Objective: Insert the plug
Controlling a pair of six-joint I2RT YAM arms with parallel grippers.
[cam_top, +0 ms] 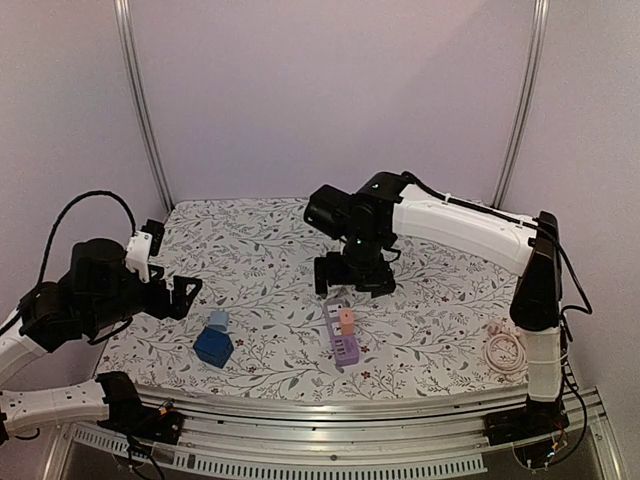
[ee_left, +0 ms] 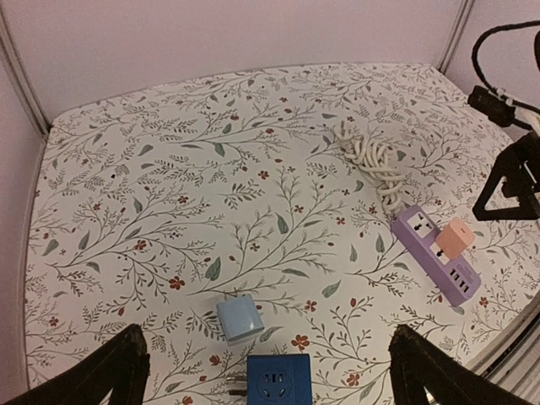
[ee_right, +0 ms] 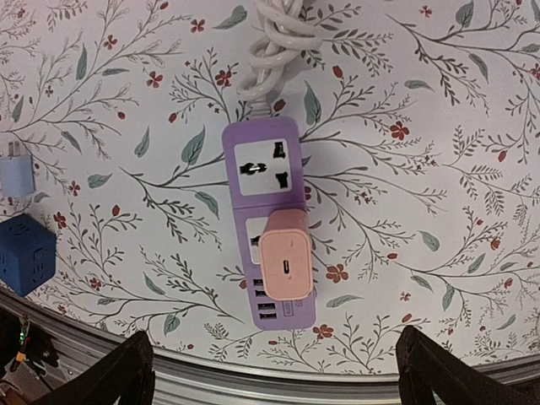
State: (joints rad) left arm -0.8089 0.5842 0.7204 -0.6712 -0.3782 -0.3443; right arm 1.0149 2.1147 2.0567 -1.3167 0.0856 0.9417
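Pink plug [ee_right: 285,257] sits in the purple power strip [ee_right: 261,160], fully seated I think, close to the table's near rail [ee_right: 253,381]. Right gripper [cam_top: 352,285] hangs above it, jaws wide, empty. Left gripper [ee_left: 266,333] is wide too. Its camera catches the blue cube [ee_left: 278,380] near the edge, with open cloth beyond.

Dark blue cube socket [cam_top: 213,347], pale blue adapter [cam_top: 218,320] just beside it, floral tablecloth [cam_top: 250,250]

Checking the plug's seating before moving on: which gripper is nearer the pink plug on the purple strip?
Right. The right gripper hangs open just above and behind the pink plug; the left gripper sits well off to its left, beyond the blue cube.
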